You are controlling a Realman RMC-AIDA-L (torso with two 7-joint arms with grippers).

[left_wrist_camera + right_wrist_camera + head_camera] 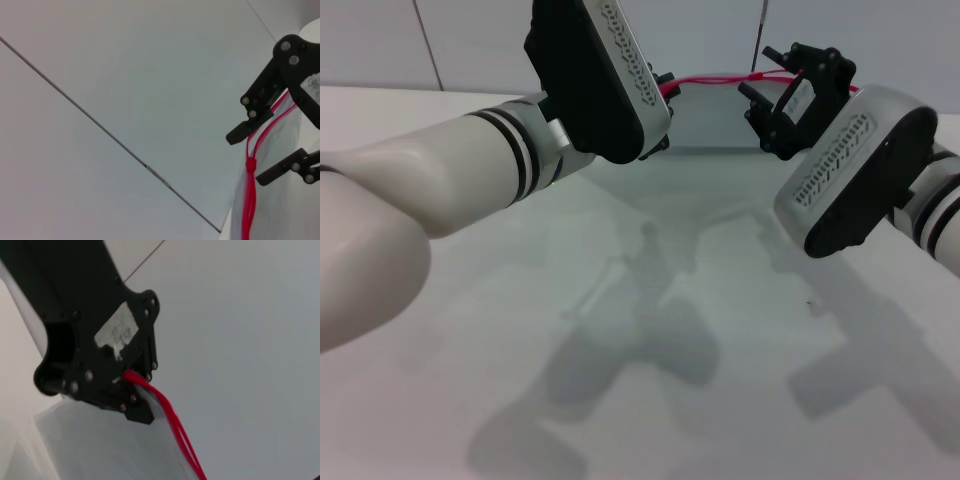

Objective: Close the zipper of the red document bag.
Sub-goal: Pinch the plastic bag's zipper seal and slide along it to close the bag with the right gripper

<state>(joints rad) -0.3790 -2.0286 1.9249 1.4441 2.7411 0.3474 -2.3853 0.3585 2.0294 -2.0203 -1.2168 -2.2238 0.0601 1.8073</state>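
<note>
Left end effector [127, 390]: pinches the zipper [248, 195] end, at 12 o'clock.
Right end effector [262, 152]: partly open around the zipper, at 1 o'clock.
Red document bag [715, 120]: lifted off the tabletop [720, 330].

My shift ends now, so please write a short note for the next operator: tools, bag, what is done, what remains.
Left tool: shut on the zipper at one end of the red document bag, which hangs in the air.
Right tool: open, astride the zipper at the slider.
Done: one stretch looks closed.
Left: the two strands past the slider gape; grip it and pull along.
</note>
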